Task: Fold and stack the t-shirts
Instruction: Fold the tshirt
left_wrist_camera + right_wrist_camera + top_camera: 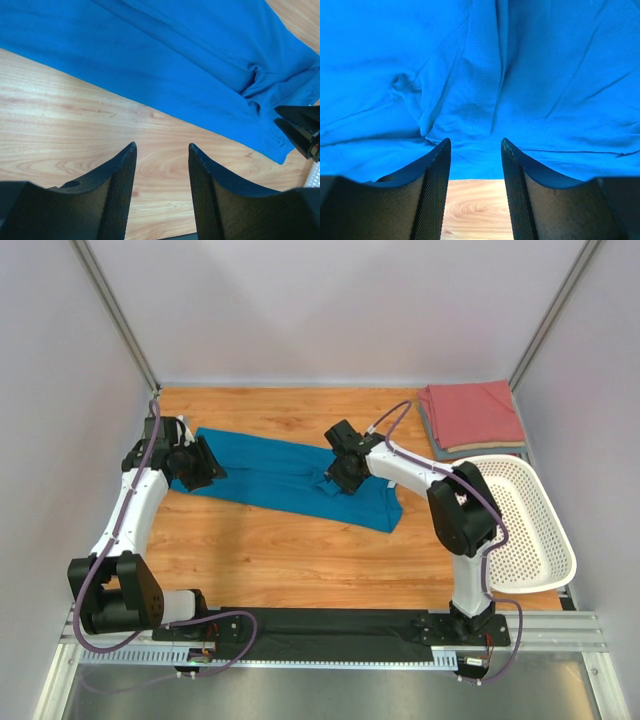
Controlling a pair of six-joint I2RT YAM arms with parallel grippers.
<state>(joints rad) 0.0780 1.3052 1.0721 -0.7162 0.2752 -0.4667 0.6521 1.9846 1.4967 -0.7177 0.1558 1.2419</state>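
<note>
Two of the three shirts look finished to me; the salmon-red t-shirt (472, 412) lies folded flat on top of the grey-blue t-shirt (485, 452), of which only a thin edge shows; that pile sits beyond my right claw (340, 475), well off to its right at the far corner of the counter (280, 550).

The teal-blue t-shirt (290, 475) is the one in hand; it lies as a long, narrow band on the counter, stretched from my left claw (195, 462) across to my right claw and a little past it. I judge it partly folded at most; it is creased and bunched near my right claw, it is far longer than the folded pair, and it is not on the pile; it wants folding down to their size and then carrying over.

My left claw stands with its jaws apart over bare wood, nothing between them, the shirt's near edge just ahead of the tips. My right claw also has its jaws apart; wood shows in the gap, the rumpled cloth lies just past the tips, and I see nothing pinched.

Count: three t-shirts, one of each colour; one white perforated basket (565, 560), near my right arm and, as far as I can see, holding nothing; two claws.
</note>
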